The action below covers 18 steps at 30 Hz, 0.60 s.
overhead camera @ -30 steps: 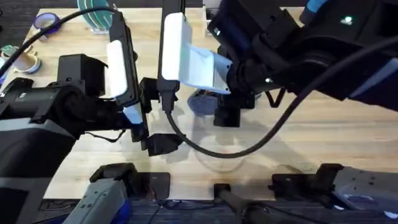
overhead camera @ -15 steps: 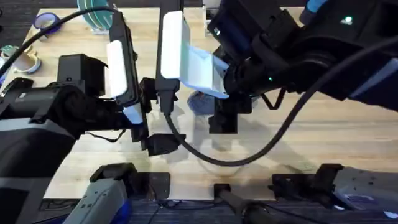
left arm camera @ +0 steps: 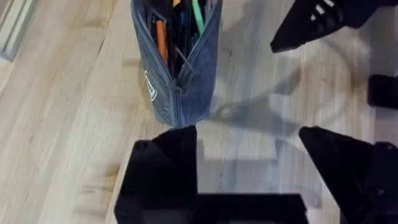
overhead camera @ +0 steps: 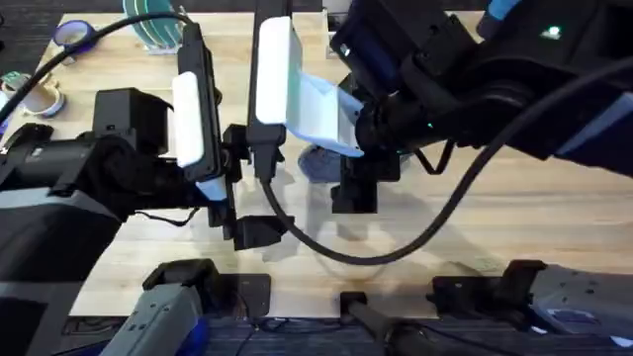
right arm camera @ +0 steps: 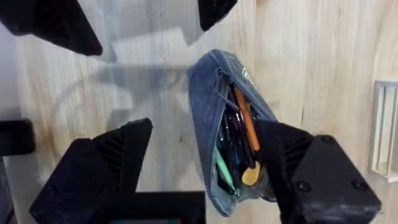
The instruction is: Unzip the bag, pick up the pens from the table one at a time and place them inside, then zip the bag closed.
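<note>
The grey-blue bag (left arm camera: 180,68) lies on the table (overhead camera: 514,213) with its zipper open. Inside it I see pens, among them an orange one (left arm camera: 161,37) and a green one (left arm camera: 197,14). In the overhead view only a patch of the bag (overhead camera: 318,163) shows between the two arms. My left gripper (left arm camera: 249,140) is open, just short of the bag's closed end. In the right wrist view the bag (right arm camera: 208,93) holds the orange pen (right arm camera: 245,124) and green pen (right arm camera: 224,168). My right gripper (right arm camera: 205,127) is open and straddles the bag.
Tape rolls (overhead camera: 74,35) and a green-rimmed object (overhead camera: 158,25) sit at the table's far left. A pale slatted object (right arm camera: 385,130) lies beyond the bag. Both arms crowd the middle, and bare wood stretches to the right.
The right gripper has shifted slightly toward the left and nearer over the bag. The left arm has edged a little to the right. The bag has stayed in place.
</note>
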{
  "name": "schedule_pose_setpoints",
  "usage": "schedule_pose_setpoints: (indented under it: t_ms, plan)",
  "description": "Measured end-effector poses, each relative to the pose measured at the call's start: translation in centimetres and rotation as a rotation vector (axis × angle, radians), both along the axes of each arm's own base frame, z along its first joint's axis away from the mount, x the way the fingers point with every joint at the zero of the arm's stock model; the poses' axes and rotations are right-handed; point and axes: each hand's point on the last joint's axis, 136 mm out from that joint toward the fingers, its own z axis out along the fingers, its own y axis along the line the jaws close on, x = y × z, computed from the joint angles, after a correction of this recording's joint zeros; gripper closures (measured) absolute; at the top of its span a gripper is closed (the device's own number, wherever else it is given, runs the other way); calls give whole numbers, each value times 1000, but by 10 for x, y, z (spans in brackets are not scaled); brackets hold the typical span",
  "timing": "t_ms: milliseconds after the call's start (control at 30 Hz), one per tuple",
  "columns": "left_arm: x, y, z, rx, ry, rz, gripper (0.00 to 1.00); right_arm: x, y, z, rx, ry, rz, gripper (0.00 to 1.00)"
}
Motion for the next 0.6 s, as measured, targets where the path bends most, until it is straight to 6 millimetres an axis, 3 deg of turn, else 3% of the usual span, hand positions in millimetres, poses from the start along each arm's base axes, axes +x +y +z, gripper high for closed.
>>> schedule_pose_setpoints:
  t_ms: [433, 600]
  plan:
    - [17, 18, 4, -20, -86, 58, 6, 0, 0, 0, 0, 0, 0, 3]
    - [22, 21, -2, -57, -73, 38, 6, -1, -1, 0, -3, 2, 0, 3]
